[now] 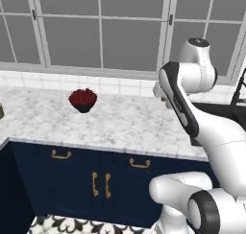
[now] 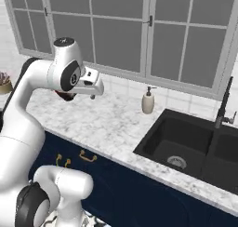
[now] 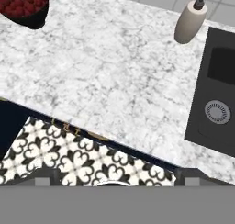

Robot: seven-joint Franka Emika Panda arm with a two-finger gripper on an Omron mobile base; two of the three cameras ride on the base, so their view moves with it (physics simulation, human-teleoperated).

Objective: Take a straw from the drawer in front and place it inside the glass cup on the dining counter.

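The white arm rises from its base, bends at the elbow and reaches forward over the white-grey veined marble worktop [image 1: 120,122]. Its wrist is turned so the two-finger gripper [image 2: 94,92] hangs raised above the worktop's near part, pointing down at it and touching nothing. In the hand view the dark fingertips [image 3: 197,173] stand far apart at the two lower corners, so the jaws are spread wide with nothing between them.

Under the worktop's near edge are two flat navy-blue fronts with small brass bar handles: the left drawer [image 1: 61,155] and the right drawer [image 1: 122,162]. Both are shut, and which one holds the straw cannot be told.

A dark bowl of red berries [image 1: 83,99] sits far left on the worktop. A beige soap dispenser [image 2: 148,101] stands near the far wall, just left of the black sink [image 2: 186,147].
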